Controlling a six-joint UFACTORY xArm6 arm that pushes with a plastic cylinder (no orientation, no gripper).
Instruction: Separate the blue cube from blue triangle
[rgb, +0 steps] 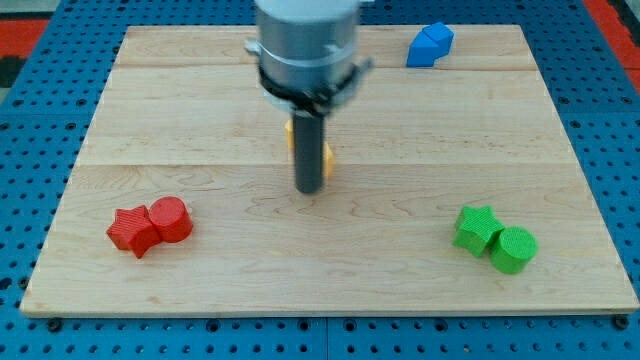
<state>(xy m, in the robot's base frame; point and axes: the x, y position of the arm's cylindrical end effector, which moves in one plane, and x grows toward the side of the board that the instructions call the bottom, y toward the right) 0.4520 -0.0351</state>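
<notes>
- Near left of the table (330, 280): a red star (131, 231) touches a red cylinder (171, 219).
- Near right: a green star (477, 227) touches a green cylinder (513, 249), close to the table's right edge.
- Centre: my tip (310, 189) is a bare rod with no fingers, holding nothing, its end just beside a mostly hidden yellow block (326, 156); open wood lies all round.
- Far right: the blue blocks (430, 44) sit pressed together by the far edge, well apart from my tip; their shapes I cannot separate.

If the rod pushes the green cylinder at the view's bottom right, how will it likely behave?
The green cylinder stands on its flat end, so it should probably slide, not roll. It touches the green star, which may shift too. My tip is far off, mid-board.
</notes>
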